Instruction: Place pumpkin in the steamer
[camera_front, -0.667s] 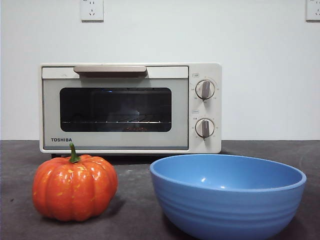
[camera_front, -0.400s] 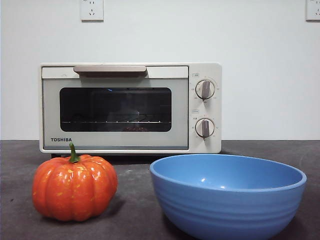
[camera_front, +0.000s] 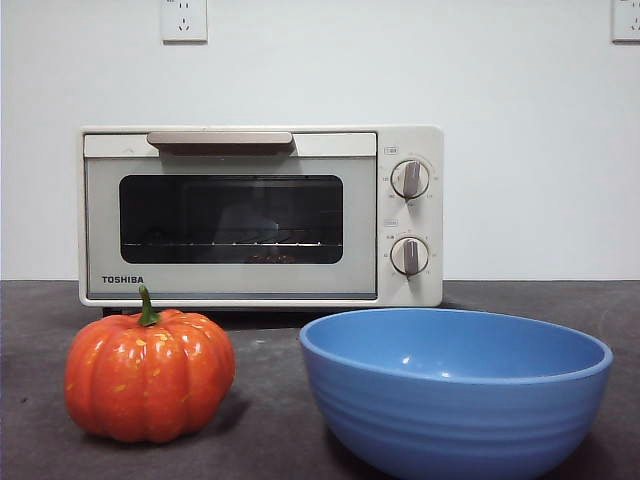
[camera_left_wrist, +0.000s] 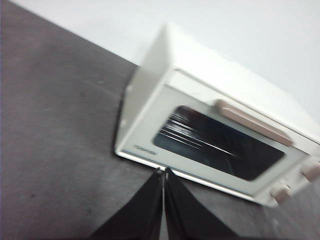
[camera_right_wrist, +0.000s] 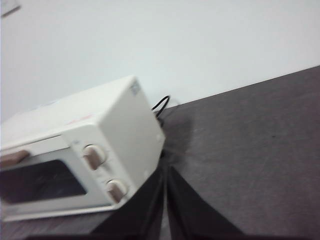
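I see the pumpkin upright on the dark surface, in front of the steamer and left of the blue bowl, apart from both. The steamer door appears shut; both wrist views are blurred. Left gripper hovers before the steamer, fingers pressed together, empty. Right gripper sits by its knob end, fingers likewise together.

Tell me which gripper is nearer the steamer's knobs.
Right, judging by the wrist views. The right gripper hangs by the steamer's knob end; the left gripper faces the door's opposite end.
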